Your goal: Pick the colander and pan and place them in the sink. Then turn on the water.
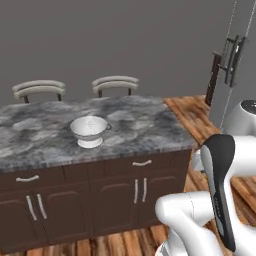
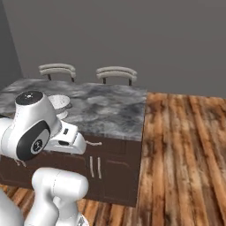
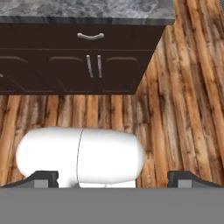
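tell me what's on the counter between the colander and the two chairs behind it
Nothing: in the left base view, bare grey marble counter runs from the colander back to the chairs.

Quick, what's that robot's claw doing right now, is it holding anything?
Gripper: open, jaws spread wide, holding nothing.

colander [image 2: 59,102] half hidden behind arm, stool [image 1: 39,90] legs behind counter [image 1: 145,130]

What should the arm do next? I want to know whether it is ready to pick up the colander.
Probably lift and reach toward the colander. It sits upright and untouched on the marble counter, while the tool stands open and empty, pointing down at the cabinet fronts and wooden floor, well short of it.
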